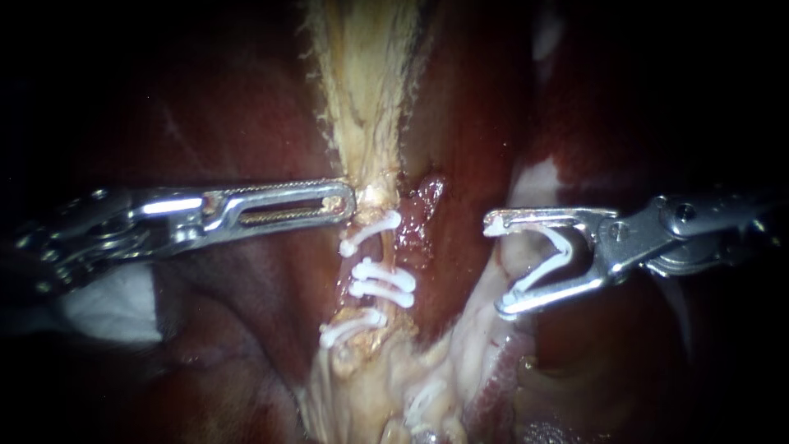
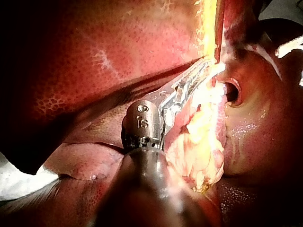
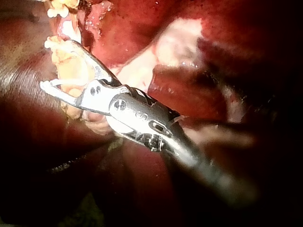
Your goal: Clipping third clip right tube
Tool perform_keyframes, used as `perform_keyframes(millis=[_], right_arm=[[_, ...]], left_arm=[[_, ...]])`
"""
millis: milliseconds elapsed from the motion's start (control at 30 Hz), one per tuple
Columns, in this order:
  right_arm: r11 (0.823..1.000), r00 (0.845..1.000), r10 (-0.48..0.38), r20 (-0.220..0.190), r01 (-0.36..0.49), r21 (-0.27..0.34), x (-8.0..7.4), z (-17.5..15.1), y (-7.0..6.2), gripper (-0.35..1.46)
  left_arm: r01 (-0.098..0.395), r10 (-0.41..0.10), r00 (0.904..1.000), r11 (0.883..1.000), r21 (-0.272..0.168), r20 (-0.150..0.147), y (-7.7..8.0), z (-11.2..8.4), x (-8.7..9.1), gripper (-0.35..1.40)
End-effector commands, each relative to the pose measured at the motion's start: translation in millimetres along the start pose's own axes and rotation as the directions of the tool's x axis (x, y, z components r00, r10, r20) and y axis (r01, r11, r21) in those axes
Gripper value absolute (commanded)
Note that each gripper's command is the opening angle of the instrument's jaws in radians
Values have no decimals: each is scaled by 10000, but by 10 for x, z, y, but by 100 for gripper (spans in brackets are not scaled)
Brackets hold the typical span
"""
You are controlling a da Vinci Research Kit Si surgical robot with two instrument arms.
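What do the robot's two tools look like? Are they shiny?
Yes, both are shiny silver metal. The left instrument has long, flat jaws with a slot down the middle and tiny teeth. The right instrument has shorter jaws with hooked tips.

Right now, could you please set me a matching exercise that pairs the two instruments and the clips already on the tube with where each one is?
Things:
1. left instrument
2. right instrument
3. white clips

Places or states:
A. set across the pale tube, one below another
B. carries an open loaded clip, apart from that tube
C. grips the tube just above the top clip

Pairs: 1-C, 2-B, 3-A
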Motion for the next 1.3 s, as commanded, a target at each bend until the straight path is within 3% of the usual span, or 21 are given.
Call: perform_keyframes(millis=[33,267,433,600,900,1300], right_arm=[[10000,10000,-3,0,3,9,0,0,0,60],[10000,10000,-42,16,43,-49,-5,7,-2,60],[9999,9999,-141,22,141,43,-19,25,0,60],[10000,10000,-7,18,7,87,-35,46,4,60],[9984,9983,572,56,-572,23,-61,89,27,60],[9962,9964,829,191,-833,239,-84,147,60,60]], left_arm=[[0,0,10000,10000,4,0,0,0,0,-35],[30,-29,10000,10000,73,-54,-2,-13,-6,-35],[75,-73,9999,9999,116,-135,-5,-33,-13,-35],[162,-165,9998,9996,229,134,-16,-63,-27,-35],[240,-257,9989,9988,437,388,-41,-94,-34,-35],[270,-298,9983,9981,553,505,-51,-113,-38,-35]])
